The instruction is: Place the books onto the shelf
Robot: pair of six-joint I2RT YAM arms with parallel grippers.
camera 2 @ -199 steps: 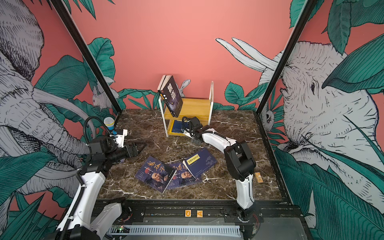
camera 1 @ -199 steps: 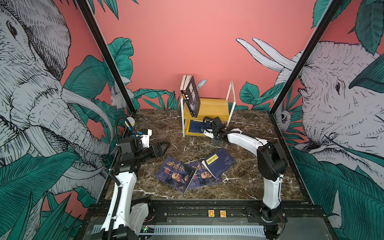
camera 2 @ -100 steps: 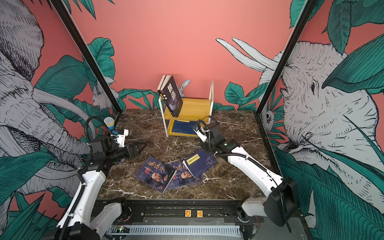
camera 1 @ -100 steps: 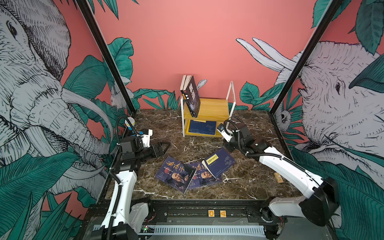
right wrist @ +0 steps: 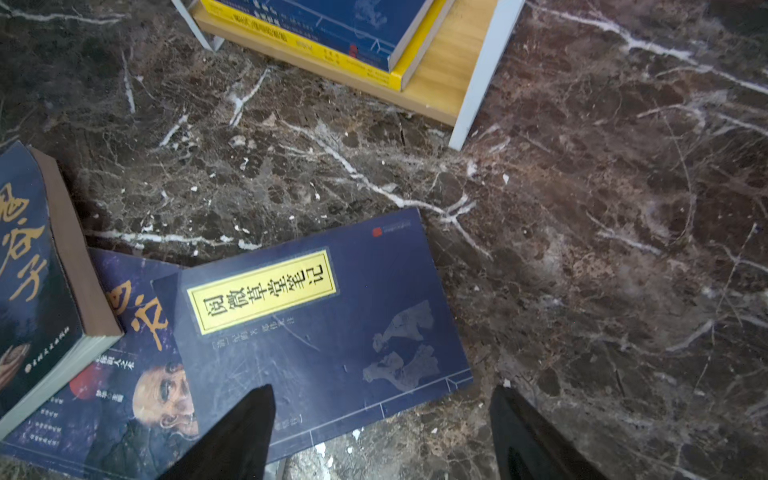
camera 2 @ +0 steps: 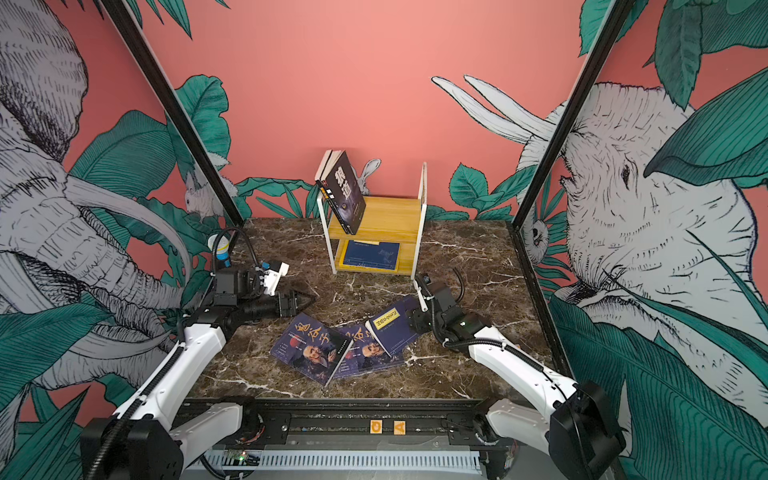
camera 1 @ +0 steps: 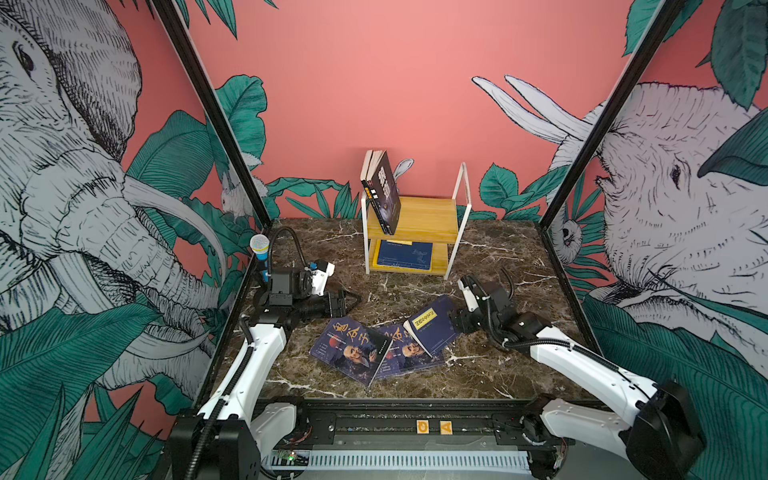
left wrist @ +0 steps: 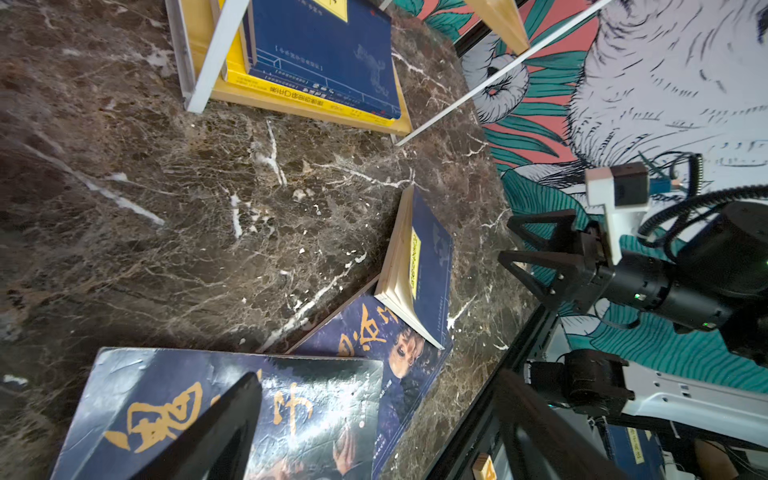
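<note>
Right wrist view looks down on a yellow-label navy book (right wrist: 316,324) lying cover up on the marble bench (right wrist: 602,249). The right gripper (right wrist: 382,436) hangs at that book's right edge, jaws spread and empty, with one finger over the cover and one over bare marble. In both top views this book's long axis runs from near left to far right. Its left part rests on a portrait book (camera 1: 405,353), which is partly covered by a second portrait book (camera 1: 353,349) further left, title end far, face near. The left gripper (camera 1: 353,300) hovers just far-left of that pile, jaws apart, holding nothing. The shelf (camera 1: 428,216) stands at the far middle of the bench. On its top tier a black book (camera 1: 386,195) stands on end at the left, its top leaning left against the frame. On the lower tier another navy book (camera 1: 403,254) lies flat on a yellow book (right wrist: 332,54), long axis left to right.
</note>
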